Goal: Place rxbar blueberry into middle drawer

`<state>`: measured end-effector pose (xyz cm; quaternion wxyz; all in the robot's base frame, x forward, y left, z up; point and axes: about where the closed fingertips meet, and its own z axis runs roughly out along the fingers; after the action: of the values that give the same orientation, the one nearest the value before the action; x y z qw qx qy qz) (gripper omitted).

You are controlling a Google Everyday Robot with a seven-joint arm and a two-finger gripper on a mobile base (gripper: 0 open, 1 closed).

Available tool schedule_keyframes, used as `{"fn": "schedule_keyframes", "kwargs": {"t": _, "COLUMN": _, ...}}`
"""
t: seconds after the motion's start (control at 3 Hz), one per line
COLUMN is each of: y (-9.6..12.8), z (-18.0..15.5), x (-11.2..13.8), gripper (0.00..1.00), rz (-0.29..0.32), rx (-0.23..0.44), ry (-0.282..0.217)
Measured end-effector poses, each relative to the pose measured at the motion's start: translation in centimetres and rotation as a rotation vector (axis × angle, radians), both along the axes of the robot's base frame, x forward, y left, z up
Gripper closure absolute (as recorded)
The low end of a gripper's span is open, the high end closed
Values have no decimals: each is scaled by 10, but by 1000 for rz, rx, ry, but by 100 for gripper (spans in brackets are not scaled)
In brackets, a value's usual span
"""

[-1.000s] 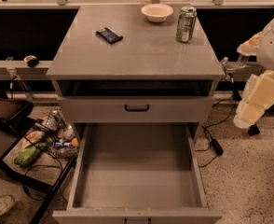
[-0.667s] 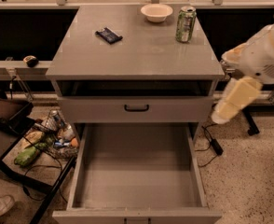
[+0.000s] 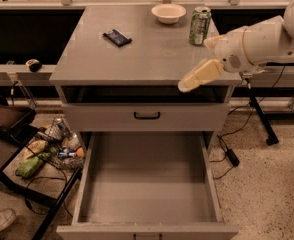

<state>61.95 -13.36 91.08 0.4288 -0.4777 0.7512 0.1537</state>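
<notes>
Currently the jaws, wide open, hover over the cabinet top point(image 3: 152, 59) at front right, rxbar blueberry point(image 3: 117, 37) well apart.

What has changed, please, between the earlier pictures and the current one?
The arm swung in from the right. The gripper moved left and downward, from beside the cabinet to over its front right edge. Nothing was picked up or released. The rxbar blueberry, green can and bowl stayed on top, and the middle drawer stayed open.
</notes>
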Motion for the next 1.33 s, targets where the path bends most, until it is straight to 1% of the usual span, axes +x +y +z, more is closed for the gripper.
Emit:
{"fn": "schedule_keyframes", "kwargs": {"t": 0.33, "y": 31, "z": 21, "x": 54, "gripper": 0, "rz": -90, "rx": 78, "ry": -85}}
{"fn": "schedule_keyframes", "kwargs": {"t": 0.67, "y": 68, "z": 30, "x": 91, "gripper": 0, "rz": -145, "rx": 65, "ry": -125}}
{"fn": "schedule_keyframes", "kwargs": {"t": 1.0, "y": 72, "z": 27, "x": 93, "gripper": 0, "rz": -150, "rx": 67, "ry": -123}}
{"fn": "schedule_keyframes", "kwargs": {"t": 1.33, "y": 98, "z": 10, "x": 129, "gripper": 0, "rz": -143, "rx": 106, "ry": -98}}
